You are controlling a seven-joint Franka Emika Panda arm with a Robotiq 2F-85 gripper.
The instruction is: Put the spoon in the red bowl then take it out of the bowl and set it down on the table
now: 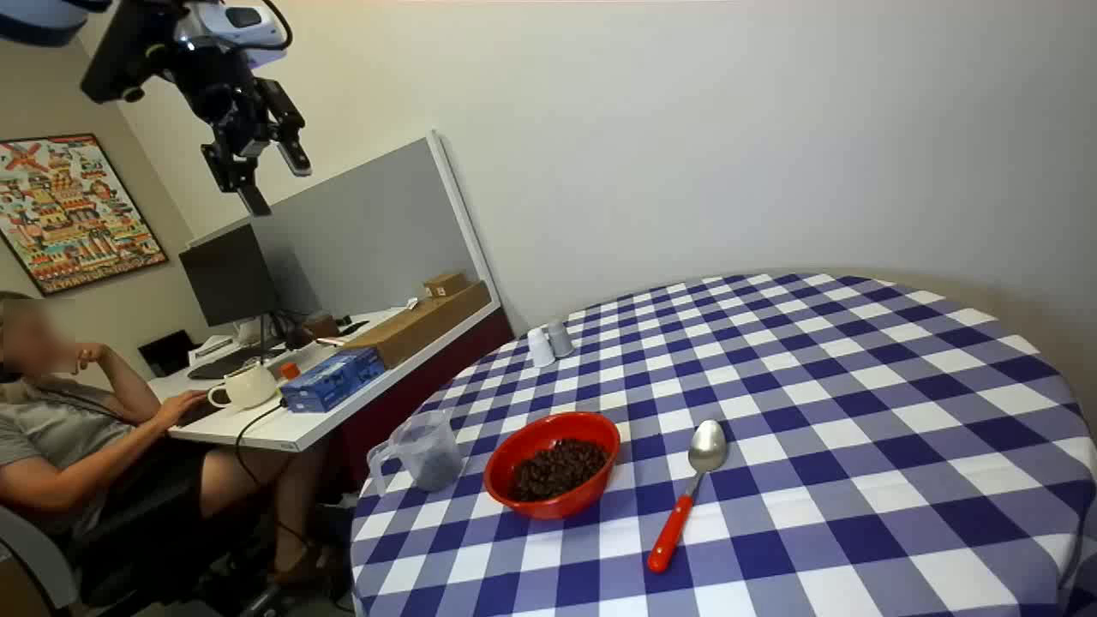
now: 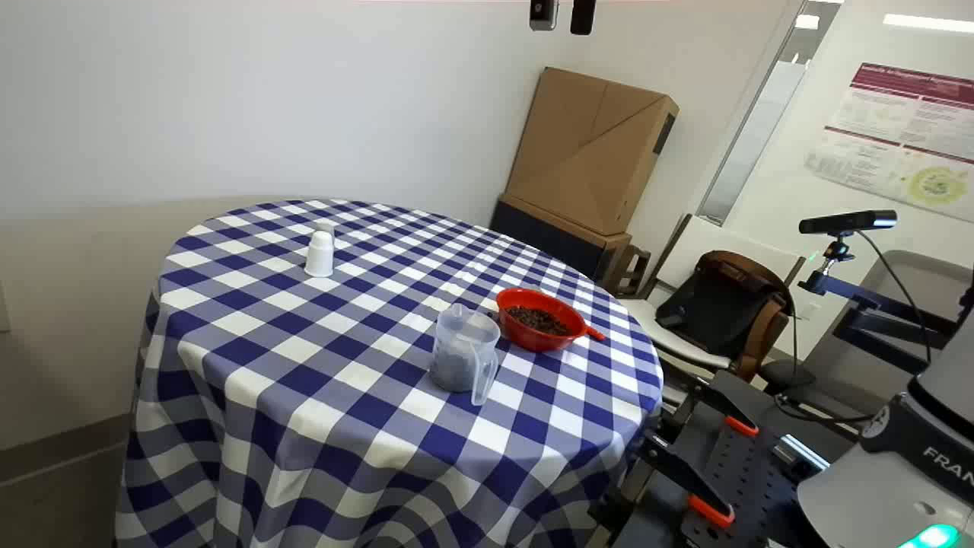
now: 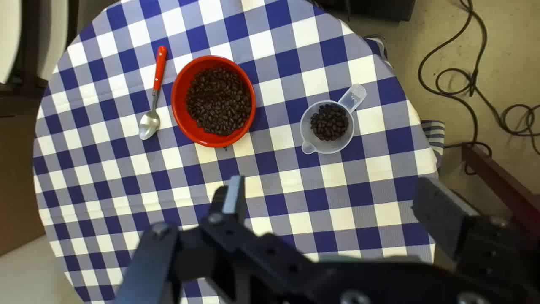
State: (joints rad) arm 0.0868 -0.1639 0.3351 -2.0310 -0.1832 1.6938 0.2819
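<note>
The spoon [image 1: 672, 533] lies on the checkered table [image 1: 823, 386], beside the red bowl [image 1: 561, 507] and apart from it. The bowl holds dark beans. In the wrist view the spoon [image 3: 160, 74] is left of the bowl [image 3: 180, 120], its silver head toward the gripper side and its red handle away. In an exterior view the bowl [image 2: 533, 340] hides most of the spoon; only the red handle end [image 2: 596, 333] shows. My gripper [image 1: 278, 188] is open and empty, high above the table. Its fingers [image 3: 329, 188] are wide apart in the wrist view, with only cloth between them.
A translucent measuring cup [image 2: 454, 365] with dark beans stands near the bowl; it also shows in the wrist view [image 3: 306, 122]. Small white cups [image 1: 540, 347] stand farther back on the table. A person [image 1: 68, 428] sits at a desk [image 1: 308, 424] beside the table.
</note>
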